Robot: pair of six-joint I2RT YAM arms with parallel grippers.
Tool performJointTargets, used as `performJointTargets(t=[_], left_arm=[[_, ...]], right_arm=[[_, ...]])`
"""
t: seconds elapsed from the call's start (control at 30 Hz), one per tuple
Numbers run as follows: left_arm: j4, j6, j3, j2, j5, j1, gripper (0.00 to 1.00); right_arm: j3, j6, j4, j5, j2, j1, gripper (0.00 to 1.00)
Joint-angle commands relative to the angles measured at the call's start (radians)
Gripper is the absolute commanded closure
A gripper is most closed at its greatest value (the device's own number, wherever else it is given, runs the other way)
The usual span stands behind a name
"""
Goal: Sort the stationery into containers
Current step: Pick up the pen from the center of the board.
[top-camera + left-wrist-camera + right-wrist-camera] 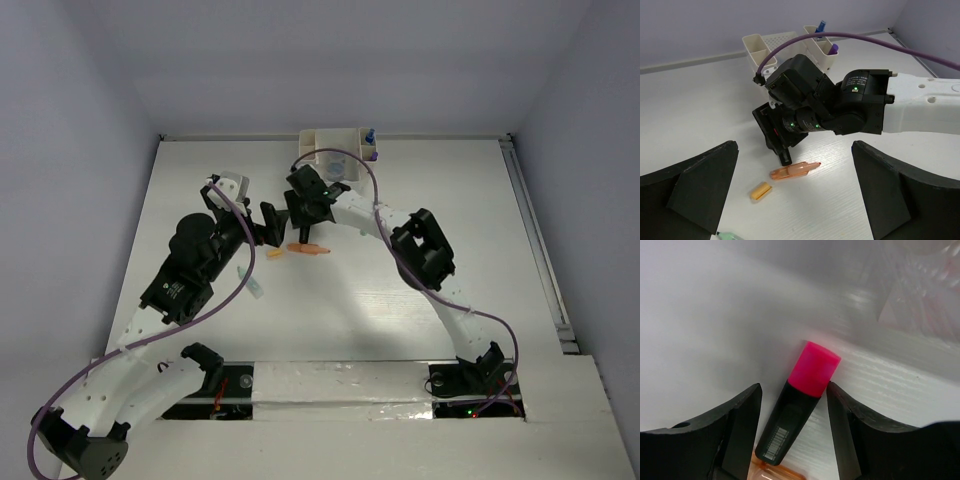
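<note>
The right gripper (795,390) is half open around the black plastic marker with pink cap (800,405) and does not clamp it, near the white plastic organizer box (754,45). The left gripper (794,145) is wide open and holds nothing.
</note>
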Motion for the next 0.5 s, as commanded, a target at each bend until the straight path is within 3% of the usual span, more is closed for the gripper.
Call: performJointTargets(t=[0.0,0.23,0.3,0.37,0.4,0.47], left_arm=[[0.023,-0.013,0.029,-0.019,-0.028,-0.006,0.01],[0.023,-0.015,0.027,-0.013,-0.043,-0.006,0.01],[0.023,-0.015,0.029,-0.011,-0.042,-0.006,0.01],[0.023,-0.015,0.027,-0.010,-0.040,-0.006,0.02],[0.023,-0.016,0.027,-0.008,-0.042,-0.006,0.02],[0.023,-0.016,0.024,-0.007,-0.045,-0.006,0.02]], right_arm=[[0.070,-0.053,-0.062,0.087,0.060,0.005,0.40],[0.173,-0.076,-0.098,0.105,0.117,0.005,0.51],[0.188,-0.079,-0.096,0.102,0.126,0.005,0.68],[0.194,-0.075,-0.073,0.101,0.134,0.005,0.75],[0.188,-0.070,-0.058,0.099,0.132,0.005,0.83],[0.185,-0.058,0.002,0.095,0.120,0.005,0.88]])
